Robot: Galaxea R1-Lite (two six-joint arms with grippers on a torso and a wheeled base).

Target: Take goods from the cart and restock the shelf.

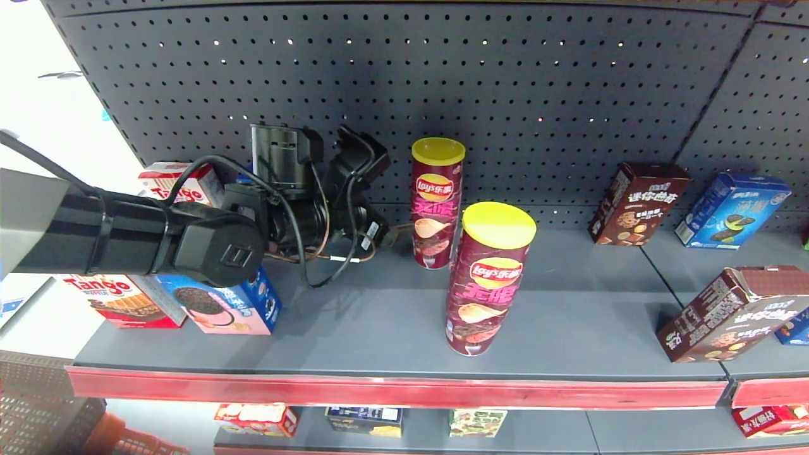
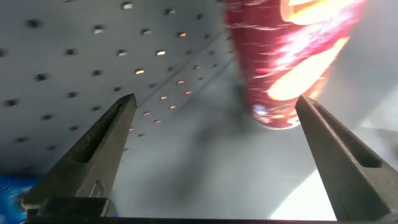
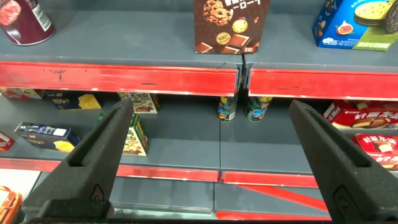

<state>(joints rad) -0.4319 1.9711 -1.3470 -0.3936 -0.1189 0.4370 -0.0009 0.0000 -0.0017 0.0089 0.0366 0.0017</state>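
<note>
— What stands nearest on the shelf (image 1: 379,335)?
— Along its front edge, at the left, a red wafer box (image 1: 120,300) and a blue-and-pink cookie box (image 1: 227,309) stand side by side, both closed. Toward the middle is the front chip can (image 1: 490,284), upright and dark red. Its yellow lid is on, so its contents stay hidden. At the far right a brown biscuit box (image 1: 727,316) stands upright.
— And the right gripper (image 3: 211,104)?
— It hangs before the shelf's red front edge, fingers wide apart, holding nothing.
— Farther in?
— The rear chip can (image 1: 436,202) stands upright close to the pegboard (image 1: 505,76). It is the same dark red, with its yellow lid on. The left gripper (image 2: 216,101) sits just beside it on its left, fingers spread, nothing clamped. The can shows beyond the tips, nearer one finger; whether a finger touches it cannot be told.
— At the back right?
— A second brown box (image 1: 635,202) and a blue cookie box (image 1: 730,208), both closed, near the pegboard.
</note>
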